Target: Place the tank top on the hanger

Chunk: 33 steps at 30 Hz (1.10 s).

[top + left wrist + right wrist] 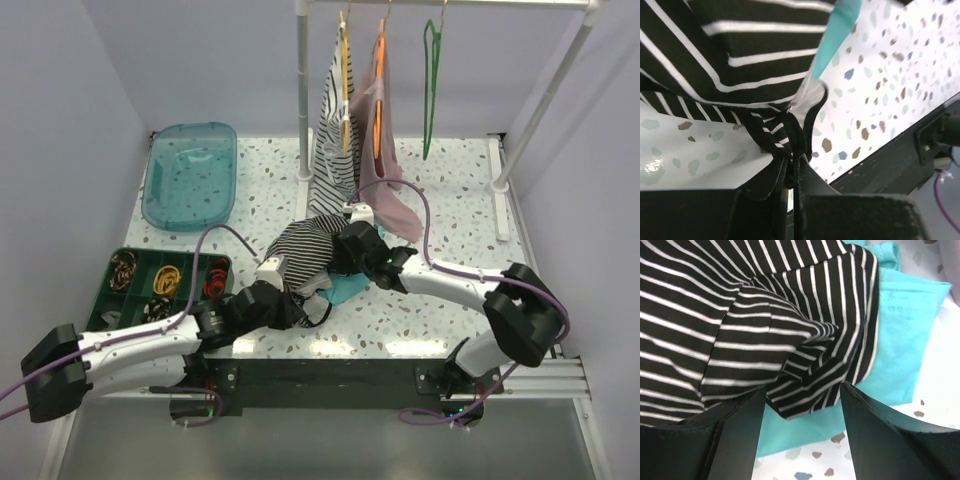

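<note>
Left gripper point(791, 167): my jaws pinch the top's point(715, 55) black trim
Right gripper point(802, 400): my jaws spread, striped fold between them, teal cloth point(900, 340) just beneath
Hanger point(430, 90): on the rail point(450, 3), well beyond both
Risk: closing right could snag teal cloth too; trim may slip left

The teal cloth point(345, 288) lies mostly hidden under the tank top point(300, 250) — the green tray point(165, 252) holds coiled bands in yellow, black and red.
</note>
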Tool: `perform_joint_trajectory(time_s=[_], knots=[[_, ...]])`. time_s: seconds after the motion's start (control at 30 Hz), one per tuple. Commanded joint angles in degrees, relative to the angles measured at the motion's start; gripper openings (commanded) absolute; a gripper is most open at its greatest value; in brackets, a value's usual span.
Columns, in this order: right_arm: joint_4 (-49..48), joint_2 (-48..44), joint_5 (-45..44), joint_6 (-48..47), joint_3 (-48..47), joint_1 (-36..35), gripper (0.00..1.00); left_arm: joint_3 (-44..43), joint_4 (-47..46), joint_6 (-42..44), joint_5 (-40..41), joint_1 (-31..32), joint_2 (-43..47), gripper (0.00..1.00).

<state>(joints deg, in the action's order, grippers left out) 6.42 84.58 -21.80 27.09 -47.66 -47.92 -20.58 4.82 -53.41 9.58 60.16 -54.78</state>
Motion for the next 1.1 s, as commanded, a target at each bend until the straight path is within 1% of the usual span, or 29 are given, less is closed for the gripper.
perform_joint_trajectory(time_s=[0.0, 0.03, 0.13, 0.17, 0.2, 0.23, 0.27, 0.3, 0.33, 0.37, 0.4, 0.43, 0.47, 0.5, 0.57, 0.63, 0.67, 0.73, 0.77, 0.87, 0.97, 1.0, 1.03, 1.07], knots=[[-3.2, 5.1, 1.8, 0.8, -5.6, 0.0, 0.65, -6.2, 8.4, 0.9, 6.4, 0.3, 4.7, 0.0], [-2.8, 6.1, 2.2, 0.8, -7.0, 0.0, 0.65, -6.9, 9.4, 1.1, 7.2, 0.2, 5.6, 0.0], [-0.1, 6.6, 1.2, 1.0, -8.6, 0.0, 0.49, -11.2, 15.1, 2.2, 10.3, 0.2, 7.4, 0.0], [0.8, 6.0, -0.2, 1.5, -8.7, 0.0, 0.34, -12.6, 18.8, 3.2, 11.7, 0.3, 7.8, 0.0], [1.8, 4.0, -1.3, 1.4, -8.7, 0.0, 0.28, -16.0, 20.7, 3.8, 13.3, 0.2, 8.4, 0.0], [3.7, 3.0, -2.5, 1.5, -8.6, 0.0, 0.13, -17.8, 22.7, 4.4, 16.7, 0.2, 9.0, 0.0], [4.6, 1.6, -4.3, 1.1, -8.6, 0.0, 0.06, -19.7, 26.0, 6.0, 18.3, 0.2, 9.3, 0.0], [5.8, 0.3, -5.1, 1.1, -8.7, 0.0, 0.01, -23.6, 27.7, 6.8, 20.2, 0.2, 9.3, 0.0], [7.5, -2.9, -5.6, 0.9, -8.6, 0.0, 0.0, -25.7, 29.4, 7.6, 24.0, 0.3, 9.2, 0.0], [8.2, -4.6, -6.0, 0.8, -8.4, 0.0, 0.0, -27.7, 32.1, 9.1, 25.7, 0.2, 9.0, 0.0], [8.8, -6.2, -6.8, 0.7, -8.2, -0.1, 0.0, -31.7, 33.1, 10.0, 27.5, 0.2, 8.7, 0.0], [10.1, -9.6, -7.1, 0.8, -7.8, 0.0, 0.0, -33.5, 34.0, 10.8, 30.5, 0.2, 8.2, 0.0], [10.8, -11.2, -7.7, 0.6, -7.7, 0.0, 0.0, -37.0, 35.2, 12.4, 31.7, 0.2, 8.0, 0.0], [11.7, -12.8, -8.7, 0.5, -7.7, 0.0, 0.0, -38.6, 35.7, 13.3, 32.9, 0.3, 7.9, 0.0], [14.7, -17.2, -9.9, -0.1, -8.6, 0.1, 0.0, -43.2, 36.0, 16.4, 36.3, 0.2, 7.6, 0.0], [17.2, -19.7, -12.2, -0.9, -9.7, 0.1, 0.0, -46.3, 35.8, 18.7, 39.0, 0.2, 7.5, 0.0], [17.7, -22.1, -12.9, -1.4, -10.1, 0.1, 0.0, -49.1, 34.8, 21.5, 39.6, 0.2, 7.4, 0.0], [20.1, -23.7, -15.7, -2.1, -11.5, 0.9, 0.0, -51.7, 33.9, 24.0, 41.2, 0.2, 6.8, 0.0], [20.7, -24.7, -16.2, -2.7, -11.8, 1.4, 0.0, -53.8, 32.9, 26.2, 41.7, 0.2, 6.6, 0.0], [23.5, -26.4, -15.8, -2.5, -11.2, 4.1, 0.0, -55.5, 31.4, 29.2, 42.5, 0.2, 6.0, 0.0], [24.9, -29.9, -15.6, -1.1, -7.3, 4.7, 0.0, -55.4, 29.9, 31.3, 41.5, 0.2, 5.2, 0.0], [25.1, -31.6, -15.3, -0.6, -5.0, 4.9, 0.0, -55.3, 29.1, 32.0, 40.3, 0.2, 4.7, 0.0], [25.7, -32.6, -14.5, 0.2, -3.9, 4.8, 0.04, -55.3, 28.1, 33.1, 35.5, 0.2, 3.6, 0.0], [25.9, -33.4, -12.4, 0.8, -3.0, 4.8, 0.08, -55.2, 26.0, 35.5, 32.5, 0.2, 2.8, 0.0]])
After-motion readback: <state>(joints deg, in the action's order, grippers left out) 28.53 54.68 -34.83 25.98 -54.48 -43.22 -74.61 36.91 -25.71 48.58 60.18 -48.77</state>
